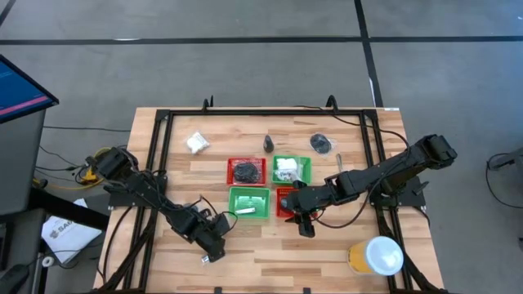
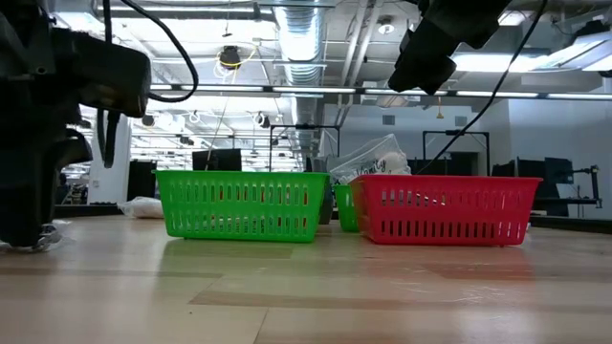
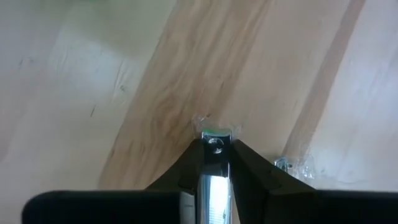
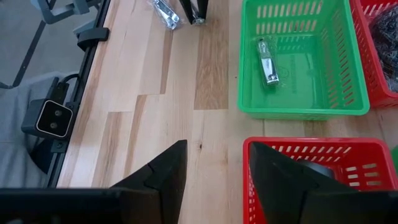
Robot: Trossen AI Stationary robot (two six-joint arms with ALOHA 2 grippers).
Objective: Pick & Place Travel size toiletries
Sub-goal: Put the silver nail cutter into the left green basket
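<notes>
Grey floor surrounds the wooden table (image 1: 270, 245), which carries a black frame with cables trailing off its left side. Near the table's middle stand four mesh baskets in a tight cluster. The far red basket (image 1: 246, 171) holds a pile of black coiled pieces (image 1: 246, 172). The far green basket (image 1: 292, 170) just beside it holds white crinkly packets (image 1: 287, 171). The near green basket (image 4: 293, 59) holds one silver nail clipper in a clear wrapper (image 4: 267, 61). The near red basket (image 4: 323, 168) has something dark lying in it that I cannot make out.

Towards the far edge lie a loose white packet (image 1: 196, 144), a small dark bottle (image 1: 268, 144) and another black coiled piece (image 1: 322, 144), all well apart from one another. A yellow tub with a white lid (image 1: 377, 255) stands by the near right corner.

The left tool (image 1: 214, 251) is down at the table near the near edge, left of the baskets. Its fingers (image 3: 249, 168) are pinching a silver nail clipper (image 3: 213, 174), whose tip meets the wood; a second wrapped clipper (image 4: 163, 12) lies just beside it on the table.

The right tool (image 1: 304, 229) hangs low at the near side of the near red basket, its fingers (image 4: 163, 177) spread with nothing between them.
</notes>
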